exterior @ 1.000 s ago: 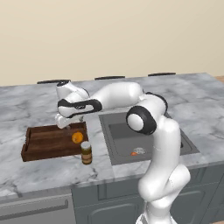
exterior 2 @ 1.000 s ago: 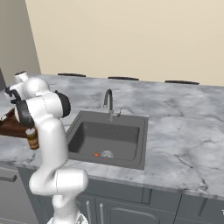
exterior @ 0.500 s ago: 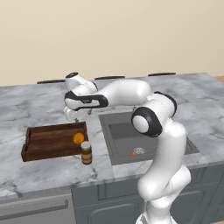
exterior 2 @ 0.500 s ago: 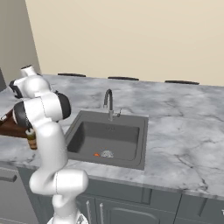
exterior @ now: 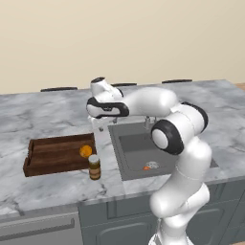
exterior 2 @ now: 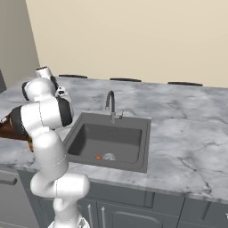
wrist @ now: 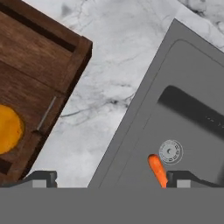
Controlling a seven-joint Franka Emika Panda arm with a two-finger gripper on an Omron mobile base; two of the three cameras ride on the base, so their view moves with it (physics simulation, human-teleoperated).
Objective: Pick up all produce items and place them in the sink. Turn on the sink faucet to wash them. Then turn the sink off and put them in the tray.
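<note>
Now the end effector point(wrist: 111, 179) is hovering released over the counter point(wrist: 109, 74); the orange point(wrist: 8, 129) is lying in the tray point(wrist: 39, 57) beside it; the carrot point(wrist: 156, 169) is resting in the sink point(wrist: 183, 87) opposite.

The white arm is seen rising from the base at the lower right of the left base view, bent at a dark-jointed elbow, and from there it is stretched leftward and roughly level. The wrist is turned downward, so that the hand is pointed toward the surface below. The gripper point(exterior: 99, 127) is carried beneath the dark wrist band, and its jaws are spread wide, with nothing held between them. In the hand view the two dark fingertips point(wrist: 41, 177) are seen far apart at the bottom corners. In the right base view the forearm is reaching forward over the counter at the left.
</note>
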